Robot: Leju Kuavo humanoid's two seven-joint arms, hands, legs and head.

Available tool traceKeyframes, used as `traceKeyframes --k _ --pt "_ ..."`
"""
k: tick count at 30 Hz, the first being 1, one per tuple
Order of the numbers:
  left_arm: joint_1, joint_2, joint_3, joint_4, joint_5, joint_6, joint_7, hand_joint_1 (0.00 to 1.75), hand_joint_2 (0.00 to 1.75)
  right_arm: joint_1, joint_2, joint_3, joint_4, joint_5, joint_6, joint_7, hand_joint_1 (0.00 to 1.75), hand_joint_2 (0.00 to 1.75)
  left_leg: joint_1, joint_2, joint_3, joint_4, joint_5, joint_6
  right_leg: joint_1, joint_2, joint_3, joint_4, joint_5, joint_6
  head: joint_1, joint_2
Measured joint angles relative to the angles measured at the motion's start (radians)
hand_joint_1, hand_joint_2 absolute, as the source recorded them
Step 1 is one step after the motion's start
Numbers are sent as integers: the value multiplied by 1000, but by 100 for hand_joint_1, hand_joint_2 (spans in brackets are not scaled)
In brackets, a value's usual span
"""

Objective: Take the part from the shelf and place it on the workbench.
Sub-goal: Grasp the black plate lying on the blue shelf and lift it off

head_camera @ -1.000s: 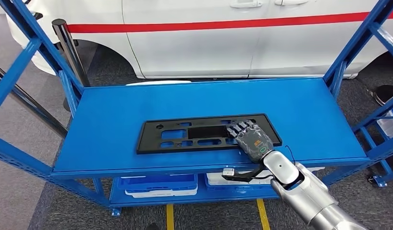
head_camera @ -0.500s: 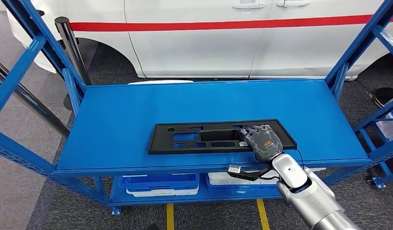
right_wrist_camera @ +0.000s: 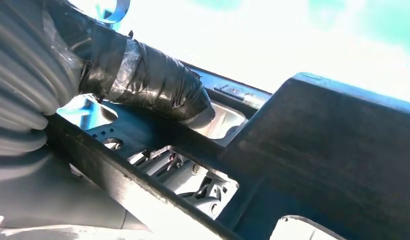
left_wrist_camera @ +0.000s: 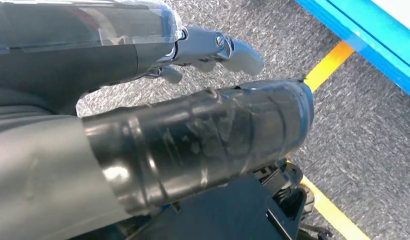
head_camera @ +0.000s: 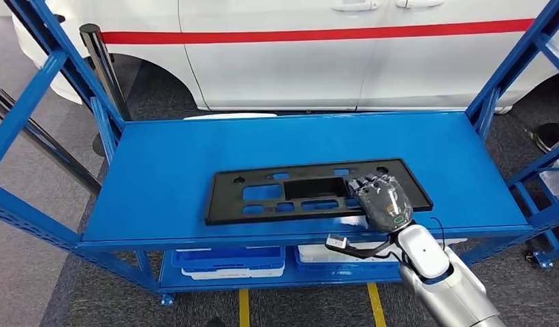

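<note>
The left hand (left_wrist_camera: 193, 135) hangs over grey floor (left_wrist_camera: 372, 125) crossed by a yellow line (left_wrist_camera: 328, 65); whether its fingers are apart or together cannot be told. Above the blue shelf (head_camera: 195, 150) a flat black part (head_camera: 290, 191) with cut-out windows is held lengthwise near the front edge. At the part's right end the right hand (head_camera: 384, 199) grips it, fingers (head_camera: 372, 184) curled over the top face and its thumb (right_wrist_camera: 153, 80) pressed against the part's frame (right_wrist_camera: 312, 145). Behind the shelf stands a white car (head_camera: 317, 61).
</note>
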Motion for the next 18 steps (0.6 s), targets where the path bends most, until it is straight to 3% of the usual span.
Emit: traceKeyframes --k 2,3,6,7,8,9,11,12,13,16,18 --pt "1 0 0 0 5 4 -4 0 0 25 2 -19 -62 7 -21 11 175 175 1 1 -5 15 -15 -10 -4 -1 2 -5 2 -11 0 0" --pt "1 0 0 0 7 5 -6 0 0 35 5 -27 -89 9 -27 15 175 175 3 1 -19 48 -37 -16 -6 -2 3 -8 3 -17 0 0" --pt "3 0 0 0 11 9 -9 0 0 60 12 -44 -153 15 -36 25 175 175 9 2 -100 228 -125 -31 -5 -4 4 -8 2 -26 -1 0" --pt "4 0 0 0 11 10 -9 0 0 68 14 -47 -166 15 -38 26 175 175 10 2 -119 268 -133 -32 -5 -4 5 -8 1 -26 -1 0" --pt "5 0 0 0 12 10 -10 0 0 76 16 -50 -178 16 -42 26 175 175 10 2 -123 271 -121 -32 -5 -4 6 -8 0 -27 -1 0" --pt "6 0 0 0 13 12 -11 0 0 86 20 -53 -190 16 -50 27 175 175 10 2 -108 236 -92 -30 -5 -3 8 -8 -1 -26 -1 0" --pt "6 0 0 0 19 16 -16 0 0 115 35 -65 -224 17 -81 30 175 175 9 1 -45 102 -23 -21 -3 -2 13 -8 -4 -24 -1 0" --pt "6 0 0 0 22 19 -19 0 0 133 47 -71 -244 18 -101 33 175 175 7 1 -18 46 -5 -16 -2 -2 14 -8 -5 -21 -1 0" --pt "6 0 0 0 26 21 -22 0 0 151 61 -75 -264 20 -121 36 175 175 4 1 -2 12 2 -11 -1 -2 14 -8 -5 -17 -1 0" --pt "8 0 0 0 31 25 -25 0 0 194 97 -76 -314 29 -153 41 175 175 4 1 7 -11 2 0 1 -2 15 -13 -5 -2 -1 0" --pt "8 0 0 0 32 27 -26 0 0 209 107 -77 -334 32 -155 41 175 175 10 2 16 -27 10 12 1 -1 7 14 -28 6 0 0"
